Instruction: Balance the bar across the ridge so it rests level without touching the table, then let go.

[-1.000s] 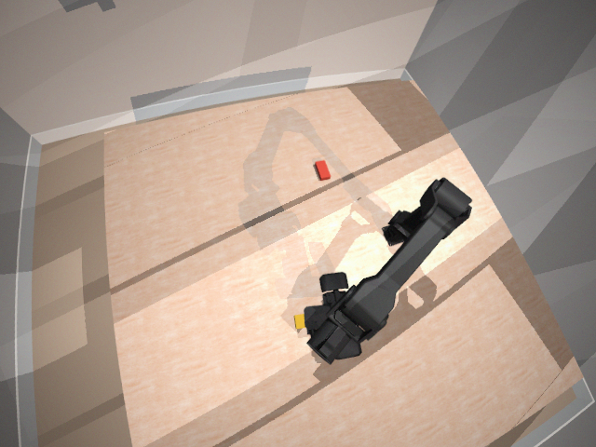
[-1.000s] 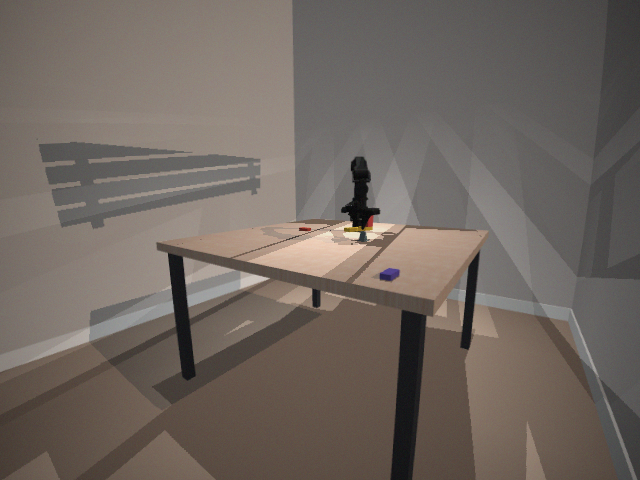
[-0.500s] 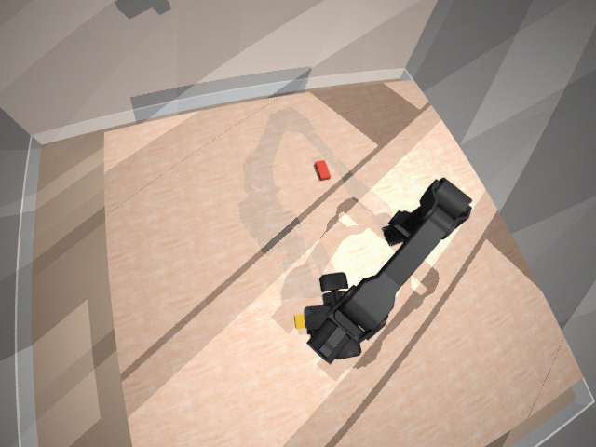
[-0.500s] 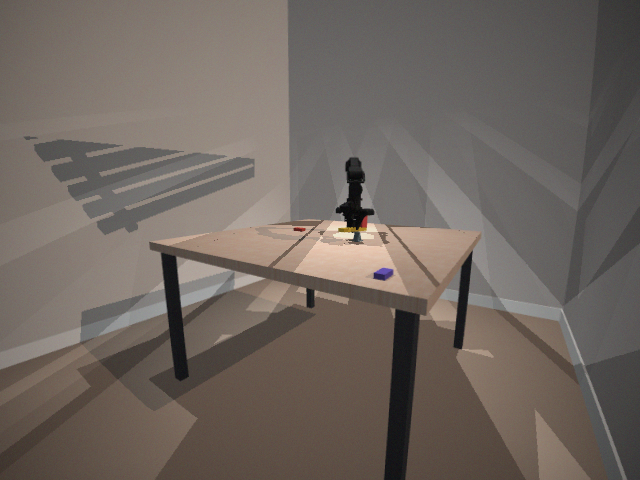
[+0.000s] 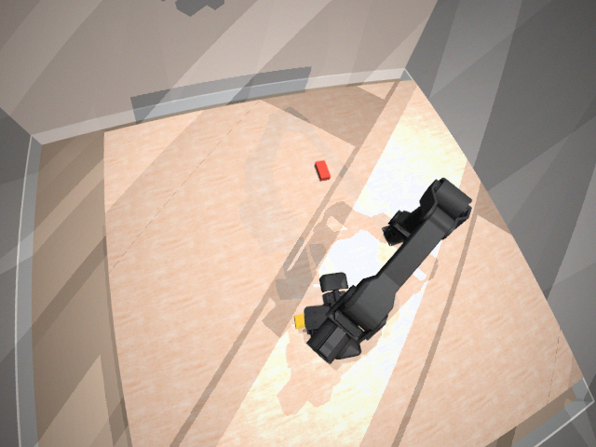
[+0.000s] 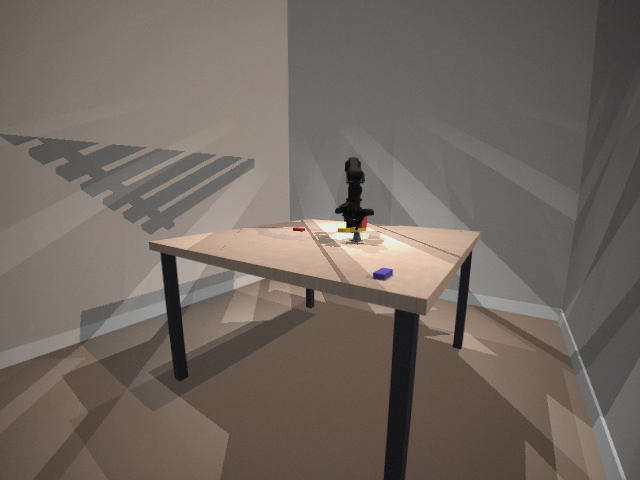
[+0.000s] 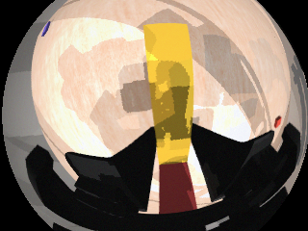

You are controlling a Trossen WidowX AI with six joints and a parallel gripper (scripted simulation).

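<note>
The yellow bar (image 5: 299,321) (image 6: 343,229) (image 7: 169,43) is between the fingers of my gripper (image 6: 355,227) (image 7: 172,129), which is shut on it. The bar looks about level in the exterior view, above the table (image 6: 268,253). A red block (image 6: 363,222) (image 7: 176,188) shows at the bar's right part in the exterior view and at its near end in the wrist view. The small grey-blue ridge (image 6: 356,237) stands on the table directly below the bar. I cannot tell whether the two touch. The ridge is hidden in the top view and the wrist view.
A small red brick (image 5: 322,169) (image 6: 298,228) (image 7: 277,121) lies on the table away from the arm. A blue-purple brick (image 6: 383,273) (image 7: 45,29) lies near the table's front corner in the exterior view. Broad shadows and bright patches cross the table.
</note>
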